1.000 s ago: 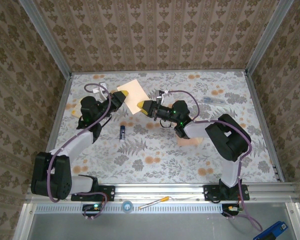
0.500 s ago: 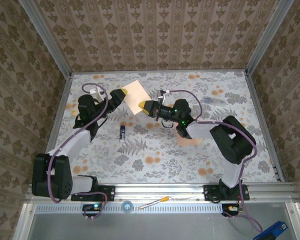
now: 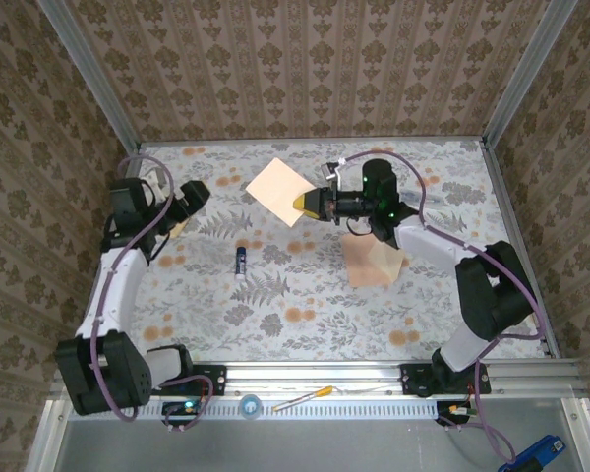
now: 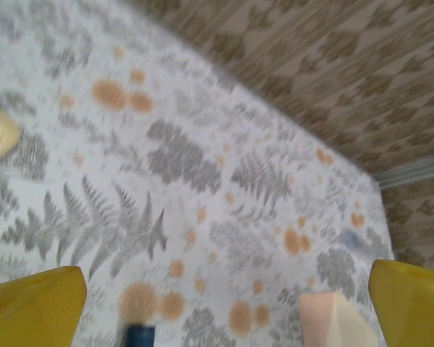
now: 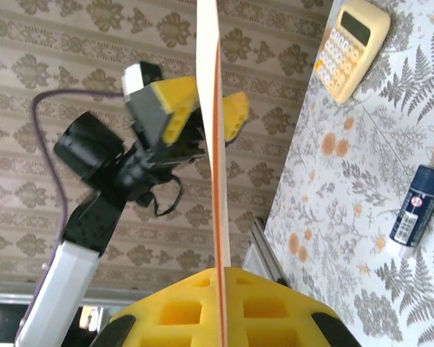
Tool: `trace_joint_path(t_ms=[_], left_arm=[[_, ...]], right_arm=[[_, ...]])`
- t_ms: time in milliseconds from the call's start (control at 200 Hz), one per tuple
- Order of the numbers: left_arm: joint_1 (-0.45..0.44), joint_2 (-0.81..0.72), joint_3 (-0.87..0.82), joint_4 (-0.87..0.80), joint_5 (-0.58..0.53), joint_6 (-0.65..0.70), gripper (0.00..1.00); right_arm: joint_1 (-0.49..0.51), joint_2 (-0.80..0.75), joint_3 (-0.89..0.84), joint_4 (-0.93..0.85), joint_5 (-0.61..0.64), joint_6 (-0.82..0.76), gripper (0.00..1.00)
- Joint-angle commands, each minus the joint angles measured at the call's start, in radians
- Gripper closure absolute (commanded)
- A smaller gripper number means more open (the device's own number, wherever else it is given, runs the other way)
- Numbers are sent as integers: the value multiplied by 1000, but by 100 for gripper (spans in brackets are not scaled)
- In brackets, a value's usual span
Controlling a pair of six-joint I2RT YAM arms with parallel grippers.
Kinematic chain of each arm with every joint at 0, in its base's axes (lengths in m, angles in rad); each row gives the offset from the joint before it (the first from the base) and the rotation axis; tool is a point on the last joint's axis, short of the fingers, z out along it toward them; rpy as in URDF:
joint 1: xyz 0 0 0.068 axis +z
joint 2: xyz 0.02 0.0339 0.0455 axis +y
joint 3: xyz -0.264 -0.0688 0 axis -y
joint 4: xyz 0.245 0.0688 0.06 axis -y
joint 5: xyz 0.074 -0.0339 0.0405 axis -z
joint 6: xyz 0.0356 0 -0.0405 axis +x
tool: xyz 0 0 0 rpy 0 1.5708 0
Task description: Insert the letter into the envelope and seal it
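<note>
- The letter (image 3: pixel 277 187), a plain salmon-pink sheet, is in the upper middle of the overhead view. It is lifted off the surface (image 3: pixel 305 305) and held by the middle of one edge.
- In my right wrist view the letter (image 5: pixel 211 108) shows edge-on as a thin vertical line rising from the bottom centre of the frame.
- I judge the sheet to be very light and thin. It is stiff enough to stand out flat from a single pinch, but it is likely to bend, flutter or crease if it is pushed against anything.
- The best place to hold it looks like an edge or corner, which leaves the far edge free to lead into the pocket.
- My right fingers (image 3: pixel 303 204) are closed on the letter's lower right edge. Their yellow pads clamp the paper from both sides.
- My left fingers (image 4: pixel 36 307) are spread wide at the left of the overhead view. They hold nothing, touch nothing and are well apart from the letter.
- The envelope (image 3: pixel 372 261) lies flat on the surface to the right of centre, below my right arm and apart from the letter.
- In my left wrist view the envelope (image 4: pixel 331 322) sits at the lower right.
- A blue glue stick (image 3: pixel 241 259) lies on the surface left of centre.
- A cream calculator (image 5: pixel 354 43) rests at the upper right of my right wrist view.
</note>
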Motion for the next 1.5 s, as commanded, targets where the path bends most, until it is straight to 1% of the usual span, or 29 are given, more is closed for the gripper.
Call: trace_joint_path(t_ms=[0,40,105,175,240,385,470,580,740,890,1155,1275,1420,1495], left_arm=[[-30,58,-13,-99,101,82,0],[-52,78,-3,-104,138,105,0],[-95,104,13,-105,162,130,0],[-141,123,24,-70,193,138,0],[-170,131,26,-22,221,129,0],[-178,149,33,74,298,83,0],[-179,157,43,107,343,64,0],[-188,154,52,117,372,63,0],[-211,144,54,105,391,78,0],[-252,145,53,96,402,90,0],[-336,174,72,96,395,95,0],[-352,187,75,108,389,88,0],[-372,198,78,125,391,77,0],[-382,206,79,135,394,72,2]], right_arm=[[7,-51,107,-330,-165,-254,100],[9,-51,136,-407,-184,-309,100],[13,-44,164,-501,-204,-380,100],[19,-31,184,-558,-229,-429,100],[19,-20,194,-603,-227,-462,100],[27,-1,196,-641,-235,-499,100],[31,11,195,-655,-232,-509,100],[33,32,200,-671,-223,-519,100],[38,62,212,-677,-217,-521,100],[41,87,228,-668,-202,-507,100],[50,121,243,-594,-187,-439,100],[52,136,251,-577,-176,-414,100],[56,147,243,-496,-183,-358,100],[59,155,246,-479,-182,-348,100]])
